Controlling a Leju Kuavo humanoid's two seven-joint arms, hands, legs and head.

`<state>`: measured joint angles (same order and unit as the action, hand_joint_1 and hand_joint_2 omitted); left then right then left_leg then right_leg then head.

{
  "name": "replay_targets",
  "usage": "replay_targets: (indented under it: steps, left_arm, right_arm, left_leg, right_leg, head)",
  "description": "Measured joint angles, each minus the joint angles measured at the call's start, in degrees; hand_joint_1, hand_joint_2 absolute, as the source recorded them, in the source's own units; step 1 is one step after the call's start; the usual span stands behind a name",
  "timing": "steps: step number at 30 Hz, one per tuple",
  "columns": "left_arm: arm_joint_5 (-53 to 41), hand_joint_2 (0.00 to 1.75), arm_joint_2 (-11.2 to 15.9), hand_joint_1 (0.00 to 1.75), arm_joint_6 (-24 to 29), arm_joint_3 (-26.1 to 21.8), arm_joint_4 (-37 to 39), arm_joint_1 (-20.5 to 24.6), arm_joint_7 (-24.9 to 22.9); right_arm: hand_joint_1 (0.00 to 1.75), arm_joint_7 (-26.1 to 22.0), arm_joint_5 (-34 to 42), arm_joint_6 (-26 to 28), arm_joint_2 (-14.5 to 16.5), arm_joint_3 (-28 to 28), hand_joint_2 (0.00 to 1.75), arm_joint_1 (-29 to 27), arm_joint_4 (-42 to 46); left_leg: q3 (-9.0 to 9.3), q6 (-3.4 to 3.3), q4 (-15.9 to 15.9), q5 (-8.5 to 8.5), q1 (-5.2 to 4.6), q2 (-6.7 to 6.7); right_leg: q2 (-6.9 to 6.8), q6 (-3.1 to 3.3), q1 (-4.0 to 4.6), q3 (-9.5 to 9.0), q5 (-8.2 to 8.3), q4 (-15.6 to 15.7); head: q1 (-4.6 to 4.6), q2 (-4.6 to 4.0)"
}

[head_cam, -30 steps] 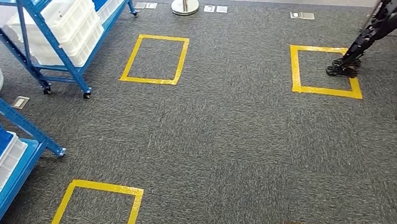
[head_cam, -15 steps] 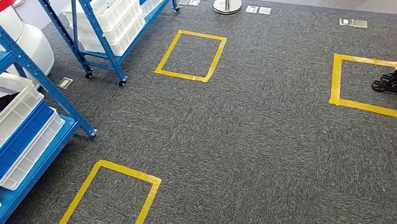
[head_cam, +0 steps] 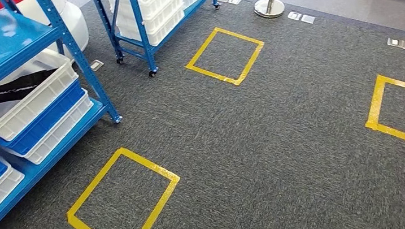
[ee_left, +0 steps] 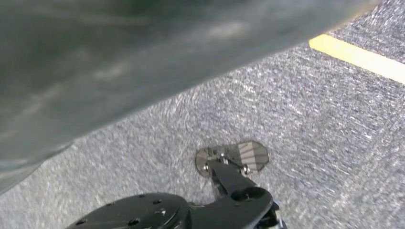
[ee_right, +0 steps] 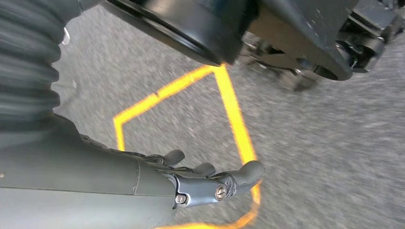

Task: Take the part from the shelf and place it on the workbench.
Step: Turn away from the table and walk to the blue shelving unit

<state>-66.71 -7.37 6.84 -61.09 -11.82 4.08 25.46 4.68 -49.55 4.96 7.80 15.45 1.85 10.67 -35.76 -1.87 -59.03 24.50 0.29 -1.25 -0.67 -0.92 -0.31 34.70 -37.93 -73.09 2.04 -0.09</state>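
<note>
Head view gave us the part [head_cam: 13,89] first: a long black piece lying across the inside of a white bin [head_cam: 45,100] on the blue shelf [head_cam: 77,54] at our left. That bin sat on top of a blue bin [head_cam: 47,120], which sat on another white one, all on the lower blue board of the shelf. More stacked bins showed at the near left edge. A second blue shelf on wheels [head_cam: 144,38], loaded with white bins, stood farther back. Grey carpet [head_cam: 282,140] spread before us, marked with yellow tape squares [head_cam: 124,202]: one near the shelf, one farther off, one at the right edge. A metal post base [head_cam: 268,8] stood at the carpet's far edge.

Our right hand [ee_right: 200,183] hung over the carpet above a yellow tape corner, fingers stretched out and apart, with nothing in it. Of our left hand we could not tell the state; its wrist picture was blurred.
</note>
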Motion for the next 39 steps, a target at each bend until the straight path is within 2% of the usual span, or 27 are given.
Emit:
replay_targets:
  steps: [3, 5, 6, 8, 9, 10, 12, 13, 14, 15, 16, 17, 18, 20, 22, 24, 25, 27, 29, 31, 32, 33, 35, 36, 37, 38, 39]
  left_arm:
    - [0.0, 0.0, -0.01, 0.0, 0.0, 0.0, 0.0, 0.0, 0.0]
    - [0.0, 0.0, -0.03, 0.0, 0.0, 0.0, 0.01, -0.02, 0.01]
    - [0.0, 0.0, -0.05, 0.0, 0.0, 0.0, 0.01, -0.04, 0.02]
    - [-0.01, 0.0, -0.04, 0.0, 0.17, -0.01, 0.02, -0.19, -0.04]
    - [-0.02, 0.0, -0.01, 0.0, 0.29, -0.02, 0.01, -0.38, -0.08]
    - [-0.04, 0.0, 0.03, 0.0, 0.43, -0.03, 0.01, -0.55, -0.13]
    - [-0.08, 0.0, 0.06, 0.0, 0.52, -0.04, 0.02, -0.73, -0.15]
    - [-0.1, 0.0, 0.03, 0.0, 0.53, -0.04, 0.02, -0.67, -0.15]
    - [-0.13, 0.0, -0.01, 0.0, 0.53, -0.03, 0.02, -0.61, -0.15]
    - [-0.16, 0.0, -0.05, 0.0, 0.52, -0.03, 0.02, -0.57, -0.15]
    - [-0.2, 0.0, -0.08, 0.0, 0.52, -0.02, 0.02, -0.57, -0.15]
    - [-0.25, 0.0, -0.1, 0.0, 0.53, -0.02, 0.02, -0.59, -0.15]
    - [-0.28, 0.0, -0.1, 0.0, 0.54, -0.02, 0.02, -0.61, -0.15]
    - [-0.31, 0.0, -0.08, 0.0, 0.64, -0.02, 0.02, -0.58, -0.18]
    - [-0.3, 0.0, -0.07, 0.0, 0.87, -0.03, 0.01, -0.54, -0.24]
    - [-0.28, 0.0, -0.05, 0.0, 1.04, -0.06, 0.01, -0.61, -0.29]
    - [-0.28, 0.0, -0.08, 0.0, 1.06, -0.07, 0.02, -0.66, -0.31]
    - [-0.28, 0.0, -0.13, 0.0, 1.08, -0.09, 0.01, -0.59, -0.32]
    - [-0.27, 0.0, -0.21, 0.0, 1.13, -0.09, 0.0, -0.31, -0.32]
    - [-0.3, 0.0, -0.32, 0.0, 1.19, -0.09, 0.0, -0.12, -0.42]
    - [-0.34, 0.0, -0.37, 0.0, 1.26, -0.09, 0.0, -0.1, -0.59]
    - [-0.4, 0.0, -0.43, 0.0, 1.4, -0.09, 0.0, -0.11, -0.91]
    - [-0.57, 0.0, -0.49, 0.0, 1.74, -0.09, -0.01, -0.11, -1.73]
    - [-0.64, 0.0, -0.49, 0.0, 1.9, -0.09, -0.01, -0.1, -2.12]
    - [-0.68, 0.0, -0.46, 0.0, 2.01, -0.09, -0.02, -0.1, -2.39]
    - [-0.7, 0.0, -0.42, 0.0, 2.13, -0.1, -0.02, -0.12, -2.62]
    - [-0.7, 0.0, -0.39, 0.0, 2.22, -0.14, -0.02, -0.16, -2.81]
  right_arm:
    - [0.0, 0.0, 0.0, 0.0, 0.01, 0.0, 1.75, 0.04, 0.0]
    - [0.0, -0.01, 0.01, 0.0, 0.01, 0.0, 1.75, 0.14, 0.01]
    - [0.0, 0.0, -0.01, 0.0, -0.02, 0.0, 1.75, 0.17, 0.02]
    - [0.0, 0.05, -0.16, -0.1, -0.04, 0.01, 1.75, 0.07, -0.01]
    - [0.0, 0.06, -0.27, -0.15, -0.01, 0.02, 1.75, 0.07, -0.02]
    - [0.0, 0.05, -0.35, -0.2, 0.07, 0.03, 1.75, 0.07, -0.03]
    - [0.0, 0.01, -0.45, -0.2, 0.16, 0.04, 1.75, 0.06, -0.02]
    - [0.0, 0.0, -0.48, -0.21, 0.16, 0.06, 1.75, -0.04, -0.02]
    - [0.0, 0.01, -0.55, -0.2, 0.14, 0.07, 1.75, -0.14, -0.02]
    - [0.0, 0.05, -0.6, -0.21, 0.1, 0.08, 1.75, -0.19, -0.02]
    - [0.0, 0.1, -0.67, -0.21, 0.05, 0.09, 1.75, -0.2, -0.02]
    - [0.0, 0.15, -0.76, -0.2, 0.01, 0.09, 1.31, -0.19, -0.02]
    - [0.0, 0.14, -0.9, -0.14, -0.03, 0.09, 0.87, -0.17, -0.02]
    - [0.0, -0.38, -1.3, 0.25, -0.06, 0.08, 0.0, -0.22, -0.03]
    - [0.0, -1.28, -1.55, 1.02, -0.08, 0.07, 0.0, -0.4, -0.03]
    - [0.0, -1.86, -1.58, 1.63, -0.05, 0.07, 0.0, -0.47, -0.03]
    - [0.0, -1.98, -1.59, 1.77, -0.04, 0.07, 0.0, -0.48, -0.02]
    - [0.0, -2.14, -1.6, 1.9, -0.06, 0.07, 0.0, -0.62, 0.0]
    - [0.0, -2.21, -1.56, 1.96, -0.11, 0.07, 0.0, -0.86, 0.0]
    - [0.0, -2.21, -1.36, 2.06, -0.17, 0.07, 0.0, -1.04, 0.0]
    - [0.0, -2.18, -1.21, 2.2, -0.21, 0.08, 0.0, -1.15, 0.0]
    - [0.0, -2.12, -1.04, 2.46, -0.25, 0.11, 0.0, -1.22, 0.0]
    - [0.0, -2.04, -0.78, 3.32, -0.29, 0.19, 0.0, -1.24, 0.0]
    - [0.0, -2.12, -0.69, 3.88, -0.25, 0.23, 0.0, -1.19, 0.0]
    - [0.0, -2.31, -0.68, 4.52, -0.2, 0.31, 0.0, -1.14, 0.0]
    - [0.0, -2.53, -0.7, 5.21, -0.13, 0.4, 0.0, -1.12, 0.0]
    - [0.0, -2.73, -0.74, 5.87, -0.1, 0.52, 0.0, -1.12, 0.0]
  left_leg:
    - [-0.02, -0.02, 0.0, -0.01, 0.0, -0.18]
    - [-0.02, -0.01, -0.01, -0.05, 0.02, -0.92]
    - [-0.01, 0.09, -0.03, -0.12, 0.09, -1.8]
    - [-0.32, 1.21, 0.05, -0.73, 0.13, -4.74]
    - [-0.53, 1.89, 0.11, -1.11, 0.19, -6.2]
    - [-0.85, 2.53, -0.07, -1.21, 0.14, -6.36]
    - [-2.2, 3.01, -3.02, 0.65, 0.08, -3.44]
    - [-3.58, 3.17, -6.2, 2.47, 0.06, -1.45]
    - [-5.3, 3.33, -10.11, 4.4, 0.13, -0.21]
    - [-6.89, 3.47, -13.65, 5.81, 0.26, 0.37]
    - [-7.8, 3.55, -15.76, 6.31, 0.36, 0.65]
    - [-7.61, 3.55, -15.69, 5.72, 0.43, 0.85]
    - [-6.37, 3.45, -13.55, 4.29, 0.45, 1.1]
    - [-2.1, 2.89, -6.11, 1.21, 0.22, 2.45]
    - [0.34, 2.28, -1.68, 0.51, -0.28, 3.51]
    - [0.4, 1.8, -1.01, 0.92, -0.68, 3.26]
    - [0.55, 1.5, -0.62, 0.82, -0.56, 3.0]
    - [1.03, 0.71, 0.37, 0.41, -0.18, 2.45]
    - [1.2, 0.19, 0.85, 0.17, 0.03, 1.75]
    - [1.12, 0.13, 0.84, 0.17, 0.07, 0.93]
    - [1.15, 0.15, 0.83, 0.18, 0.13, 0.54]
    - [1.21, 0.22, 0.79, 0.19, 0.23, 0.2]
    - [1.25, 0.67, 0.6, 0.25, 0.34, -0.36]
    - [1.17, 1.06, 0.38, 0.36, 0.28, -0.55]
    - [1.07, 1.43, 0.18, 0.47, 0.15, -0.66]
    - [0.98, 1.44, 0.03, 0.66, 0.01, -0.72]
    - [0.94, 1.02, -0.03, 0.75, -0.02, -0.74]
  right_leg:
    - [0.02, -0.03, 0.0, 0.35, -0.17, -0.68]
    - [0.04, -0.39, -0.08, 0.75, 0.1, -1.3]
    - [0.17, -0.96, -0.24, 0.08, 1.27, 0.37]
    - [1.88, -1.48, -0.67, -3.02, 5.2, 8.3]
    - [2.45, -1.44, -0.96, -4.69, 7.13, 12.3]
    - [2.72, -0.98, -1.15, -5.61, 8.09, 14.45]
    - [1.29, -0.23, -1.3, -5.99, 8.35, 14.59]
    - [0.53, 0.06, -1.19, -6.09, 8.34, 14.62]
    - [-0.29, 0.34, -1.03, -6.12, 8.27, 14.62]
    - [-1.14, 0.56, -0.87, -6.14, 8.18, 14.62]
    - [-1.92, 0.68, -0.76, -6.21, 8.08, 14.61]
    - [-2.58, 0.77, -0.7, -6.34, 7.95, 14.61]
    - [-3.12, 0.8, -0.67, -6.53, 7.81, 14.61]
    - [-3.92, 0.57, -0.55, -6.88, 7.39, 14.61]
    - [-4.5, 0.11, -0.27, -6.84, 7.04, 14.62]
    - [-5.01, -0.38, -0.1, -7.01, 6.97, 14.86]
    - [-4.99, -0.62, -0.12, -7.17, 6.84, 14.87]
    - [-3.08, -0.9, -0.16, -6.39, 5.68, 12.77]
    - [-0.47, -0.76, -0.34, -2.83, 3.14, 6.19]
    - [0.29, -1.04, -0.56, 1.02, 1.61, -0.11]
    - [0.36, -1.57, -0.7, 1.81, 2.07, -0.74]
    - [0.36, -2.31, -0.91, 1.49, 3.45, 0.95]
    - [0.42, -3.79, -1.5, -1.1, 7.12, 8.23]
    - [0.59, -3.9, -1.69, -2.26, 8.5, 11.42]
    - [0.75, -3.6, -1.83, -2.94, 9.26, 13.36]
    - [0.89, -3.12, -1.86, -3.12, 9.51, 14.12]
    - [0.98, -2.57, -1.8, -3.27, 9.64, 14.19]
  head:
    - [0.0, 0.0]
    - [0.01, 0.0]
    - [0.01, 0.0]
    - [0.02, 0.0]
    - [0.04, 0.0]
    - [0.09, 0.0]
    - [0.5, 0.0]
    - [0.7, 0.0]
    - [0.87, 0.0]
    - [0.87, 0.0]
    - [0.87, 0.0]
    - [0.88, 0.0]
    - [0.89, 0.0]
    - [0.89, 0.0]
    - [0.84, 0.0]
    - [0.84, 0.0]
    - [0.85, 0.0]
    - [0.69, 0.0]
    - [0.41, 0.0]
    - [0.32, 0.0]
    - [0.32, 0.0]
    - [0.28, 0.0]
    - [0.19, 0.0]
    - [0.17, 0.0]
    - [0.26, 0.0]
    - [0.34, 0.0]
    - [0.48, 0.0]
